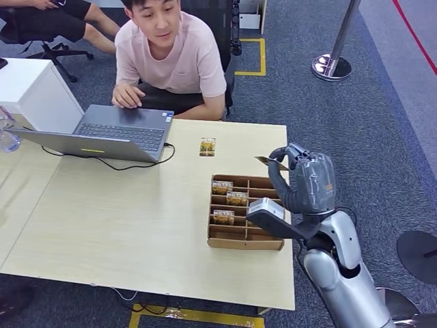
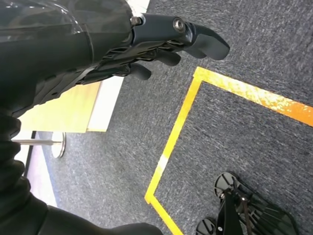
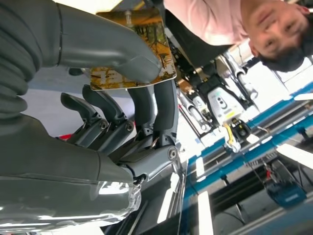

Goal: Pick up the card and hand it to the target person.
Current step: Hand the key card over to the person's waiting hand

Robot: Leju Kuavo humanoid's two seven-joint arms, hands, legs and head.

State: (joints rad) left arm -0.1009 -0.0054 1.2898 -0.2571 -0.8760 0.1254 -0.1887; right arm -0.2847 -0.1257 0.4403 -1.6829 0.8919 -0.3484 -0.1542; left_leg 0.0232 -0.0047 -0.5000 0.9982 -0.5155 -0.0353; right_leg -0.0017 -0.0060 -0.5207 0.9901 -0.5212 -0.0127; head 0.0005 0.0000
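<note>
My right hand [image 1: 304, 183] pinched the card [image 1: 271, 162] between thumb and fingers [image 3: 162, 105], raised above the far right part of the cardboard tray [image 1: 242, 239] near the table's [image 1: 129, 225] right edge. The right wrist view had the thumb pressed on the card's printed face. The tray was divided into compartments; three of the left-side slots each held a card [image 1: 222, 186] [image 1: 236, 198] [image 1: 223, 216]. One more card [image 1: 207, 146] lay on the table beyond the tray. A person [image 1: 170, 58] sat across, beside a laptop [image 1: 110, 133]. My left hand [image 2: 162, 44] hung over the carpet, fingers stretched out, holding nothing.
</note>
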